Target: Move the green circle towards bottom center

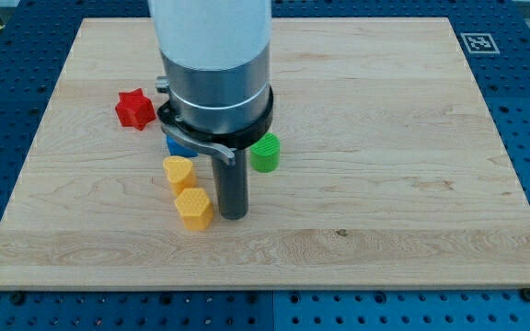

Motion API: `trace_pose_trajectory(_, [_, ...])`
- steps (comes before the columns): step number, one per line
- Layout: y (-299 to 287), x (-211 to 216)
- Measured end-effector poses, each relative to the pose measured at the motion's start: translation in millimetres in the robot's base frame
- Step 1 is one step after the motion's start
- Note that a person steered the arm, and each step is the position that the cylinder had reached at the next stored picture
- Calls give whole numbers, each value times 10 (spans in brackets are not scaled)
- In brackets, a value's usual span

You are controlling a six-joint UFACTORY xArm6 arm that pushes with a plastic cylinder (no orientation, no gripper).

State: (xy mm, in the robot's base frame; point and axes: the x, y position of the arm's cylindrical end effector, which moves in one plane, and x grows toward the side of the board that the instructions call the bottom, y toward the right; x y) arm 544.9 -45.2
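Note:
The green circle (pixel 266 153) stands near the board's middle, just right of the arm. My tip (pixel 233 216) rests on the board below and left of the green circle, a short gap apart from it. The tip is right beside a yellow hexagon (pixel 193 208), on its right. A yellow heart-like block (pixel 178 171) sits above that hexagon. A blue block (pixel 177 146) is mostly hidden behind the arm. A red star (pixel 134 108) lies at the view's upper left.
The wooden board (pixel 385 138) lies on a blue perforated table. A black-and-white marker tag (pixel 479 42) sits at the board's top right corner. The arm's wide white and grey body (pixel 214 64) hides part of the board's top middle.

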Motion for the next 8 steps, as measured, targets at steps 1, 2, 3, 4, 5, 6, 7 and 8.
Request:
trace_pose_trajectory(1, [-37,0])
trace_pose_trajectory(2, [-72,19])
trace_pose_trajectory(3, [-107,73])
trace_pose_trajectory(4, [-107,76])
trace_pose_trajectory(5, [309,79])
trace_pose_trajectory(6, [808,79])
trace_pose_trajectory(7, [1112,-152])
trace_pose_trajectory(8, [1132,-688])
